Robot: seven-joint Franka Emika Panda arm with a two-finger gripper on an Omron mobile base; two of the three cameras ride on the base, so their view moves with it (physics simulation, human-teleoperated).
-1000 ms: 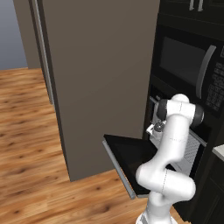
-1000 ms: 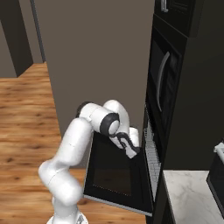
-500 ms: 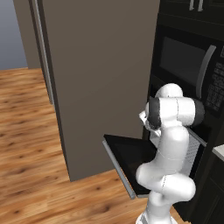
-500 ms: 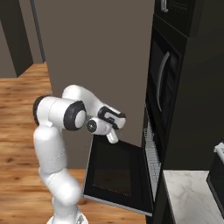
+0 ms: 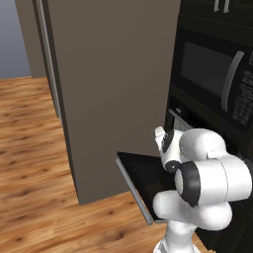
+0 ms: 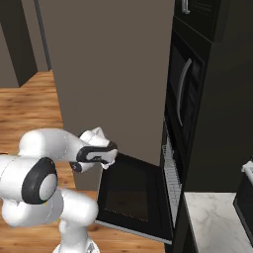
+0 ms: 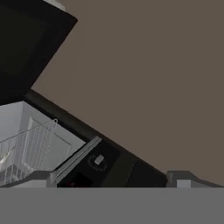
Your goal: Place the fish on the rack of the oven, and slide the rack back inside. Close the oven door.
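- The fish cannot be made out for certain; a small pale shape at the left edge of the hand view, by the rack, may be it, but it is too small to tell.
- The rack point(image 6: 171, 168) lies flat as a pale wire grid, sticking out of the front of the oven point(image 6: 170, 148) just above the door's hinge edge; in the hand view its wires point(image 7: 30, 148) stand against the light grey interior.
- The oven door point(image 5: 148, 180) hangs fully open and level, its silver bar handle point(image 5: 132, 191) along the outer edge, towards the wooden floor point(image 5: 39, 197).
- The pincer point(image 6: 109, 157) is up over the door's left part, apart from the rack; I cannot tell whether its tips are spread or pressed together.
- Above the oven sits a black microwave point(image 5: 217, 81) with a curved handle.
- A tall brown cabinet wall point(image 5: 113, 74) stands just left of the oven.
- A pale marble surface point(image 6: 217, 222) lies at the right of the oven column.
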